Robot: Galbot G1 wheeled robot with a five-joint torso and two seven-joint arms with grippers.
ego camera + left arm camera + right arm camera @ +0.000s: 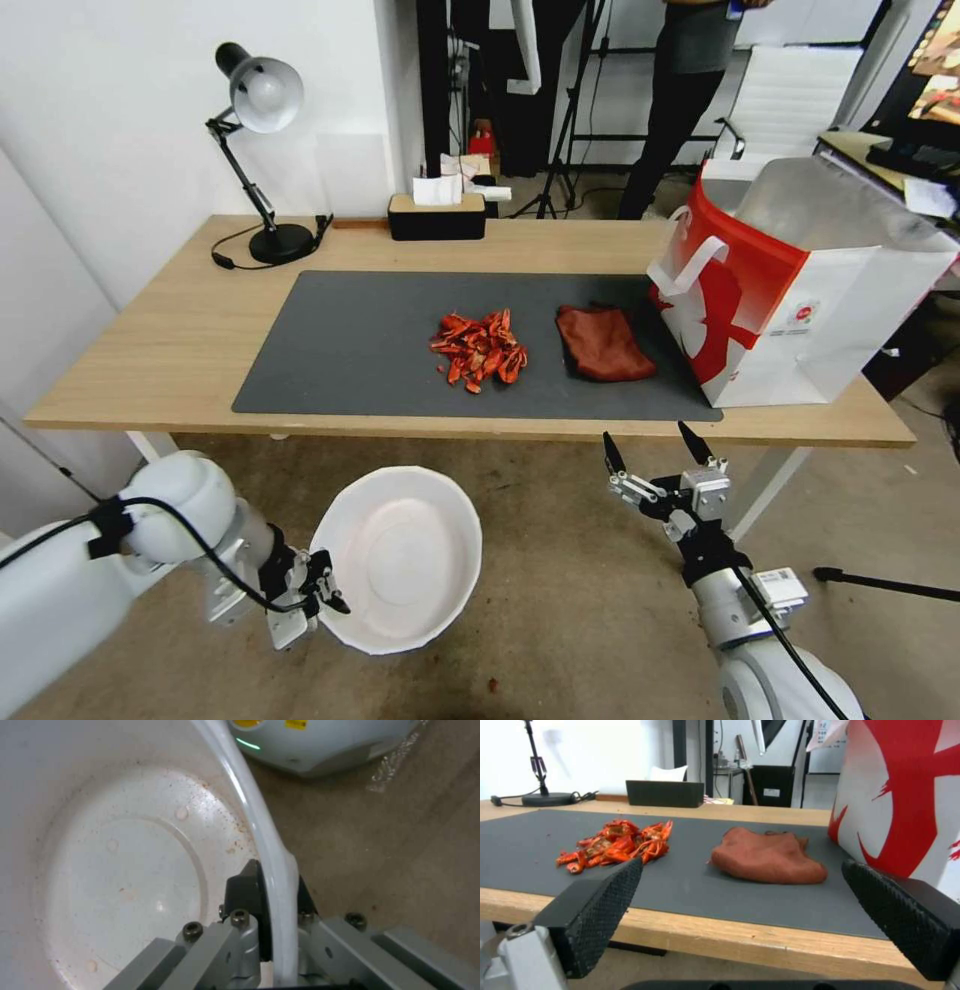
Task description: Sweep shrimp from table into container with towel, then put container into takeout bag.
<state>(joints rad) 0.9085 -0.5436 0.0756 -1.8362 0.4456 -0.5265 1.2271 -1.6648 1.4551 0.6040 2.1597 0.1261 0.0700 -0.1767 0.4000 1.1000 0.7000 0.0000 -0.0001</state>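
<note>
The shrimp (pixel 480 348) are piled mid-mat on the table (pixel 150 350), with the towel (pixel 602 343) bunched just beside them and the takeout bag (pixel 790 290) stood at the table's right end, touching the mat's corner. A desk lamp (pixel 258 150) and a tissue box (pixel 437 212) are set along the far edge. Bare floor is seen before the near edge. There, the container (pixel 400 560) is held low, its rim pinched by the left gripper (pixel 318 592). The right gripper (pixel 655 462) is raised just in front of the table edge, spread wide, nothing held.
</note>
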